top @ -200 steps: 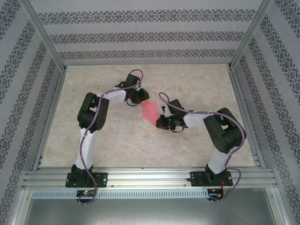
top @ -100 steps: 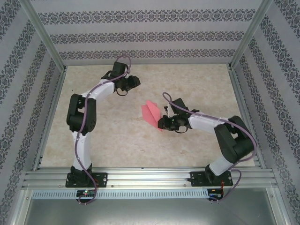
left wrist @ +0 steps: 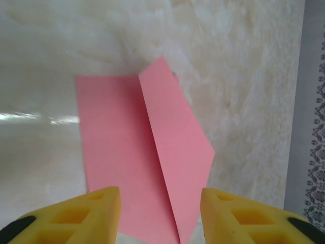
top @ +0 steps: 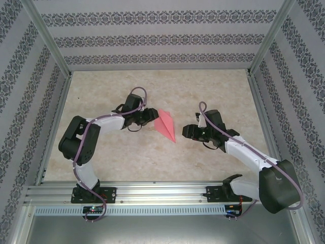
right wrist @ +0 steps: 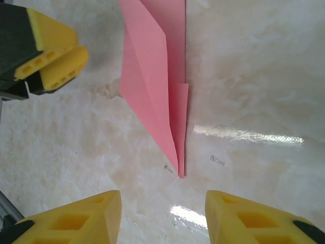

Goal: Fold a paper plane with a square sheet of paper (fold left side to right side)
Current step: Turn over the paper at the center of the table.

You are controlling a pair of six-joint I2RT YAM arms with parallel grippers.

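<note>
The square sheet of paper (top: 165, 125) is salmon-red and folded into a slim pointed dart, a paper plane shape. It lies flat on the table's middle, tip toward the near right. My left gripper (top: 151, 118) is open just left of it. In the left wrist view the paper (left wrist: 147, 152) lies below the left gripper (left wrist: 161, 216), with one flap raised along a crease. My right gripper (top: 186, 131) is open and apart from the tip. In the right wrist view the paper (right wrist: 152, 86) ends short of the right gripper (right wrist: 162, 218). The left fingers (right wrist: 51, 56) show beside it.
The marble-patterned table (top: 127, 157) is boxed in by patterned walls and aluminium posts (top: 48, 40). An aluminium rail (top: 162, 193) runs along the near edge at the arm bases.
The right gripper opened, let go of the paper and drew back to the right. The left gripper swung away to the back, then returned open beside the paper. The paper shifted slightly.
</note>
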